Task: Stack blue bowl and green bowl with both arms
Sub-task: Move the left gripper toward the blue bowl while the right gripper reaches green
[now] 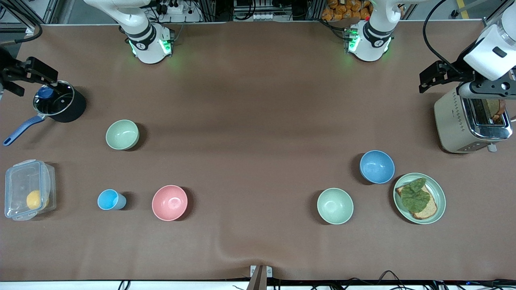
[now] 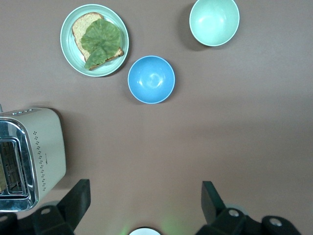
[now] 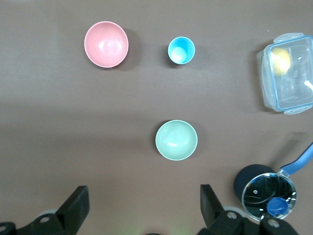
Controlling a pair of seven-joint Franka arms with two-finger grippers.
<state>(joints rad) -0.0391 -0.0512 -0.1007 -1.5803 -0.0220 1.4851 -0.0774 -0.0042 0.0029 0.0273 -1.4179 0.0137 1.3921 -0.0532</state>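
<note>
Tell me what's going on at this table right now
Nothing is being handled yet. Both arms wait with open fingers: the left gripper up over the toaster, the right gripper over the black pot. The blue bowl sits empty beside the sandwich plate; the green bowl sits empty toward the right arm's end. No stacking has begun.

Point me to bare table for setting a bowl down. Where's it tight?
Free: the wide middle strip between the pink bowl and the mint-green bowl. Tight: that bowl, the blue bowl, the green plate and the toaster cluster at the left arm's end.
</note>
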